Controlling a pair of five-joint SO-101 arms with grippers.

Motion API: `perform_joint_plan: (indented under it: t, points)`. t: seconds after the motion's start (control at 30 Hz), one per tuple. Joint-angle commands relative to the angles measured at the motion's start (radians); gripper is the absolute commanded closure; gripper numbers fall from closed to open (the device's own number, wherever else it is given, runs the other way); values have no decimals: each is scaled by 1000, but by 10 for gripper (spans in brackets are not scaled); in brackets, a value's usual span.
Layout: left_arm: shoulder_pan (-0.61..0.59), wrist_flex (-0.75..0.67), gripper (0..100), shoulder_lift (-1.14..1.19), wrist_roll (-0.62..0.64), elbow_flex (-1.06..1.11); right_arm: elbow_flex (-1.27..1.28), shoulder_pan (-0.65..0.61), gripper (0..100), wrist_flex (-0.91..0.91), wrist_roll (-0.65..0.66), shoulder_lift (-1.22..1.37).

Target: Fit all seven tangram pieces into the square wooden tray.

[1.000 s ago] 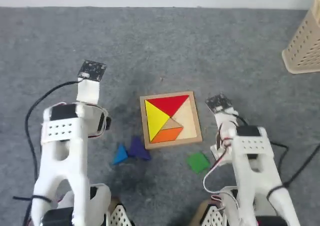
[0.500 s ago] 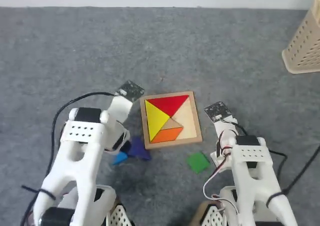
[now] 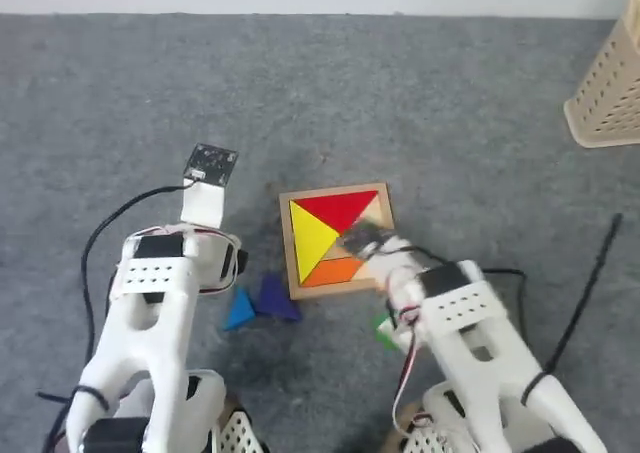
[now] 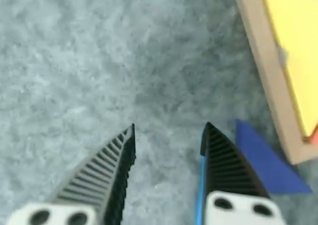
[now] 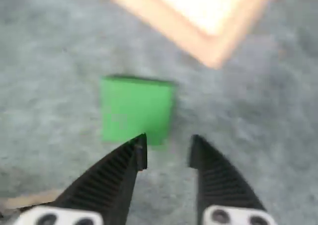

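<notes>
The square wooden tray (image 3: pixel 286 243) sits mid-frame holding a red triangle (image 3: pixel 335 209), a yellow triangle (image 3: pixel 308 238) and an orange piece (image 3: pixel 330 269). A blue triangle (image 3: pixel 239 310), purple triangle (image 3: pixel 275 298) and green square (image 5: pixel 136 108) wait on the worktop (image 3: pixel 450 103) below it. The left end effector (image 4: pixel 169 127) and right end effector (image 5: pixel 169 136) gape empty, the right just beside the green square.

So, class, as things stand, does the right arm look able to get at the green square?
Probably yes. The right gripper hangs open just short of the green square, which lies flat on the carpet, apart from the wooden tray, with nothing between.
</notes>
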Motion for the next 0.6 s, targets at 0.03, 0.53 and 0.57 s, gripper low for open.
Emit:
perform_joint_plan:
  t: [0.03,0.53,0.57]
  points:
    - [-5,-26,795,-31,12,-2,-71,-122,807,8,-57,-24]
    - [-5,-32,794,-31,12,-2,-18,-186,803,-65,-91,-21]
    - [-5,-32,794,-31,12,-2,-17,-186,803,-65,-91,-21]
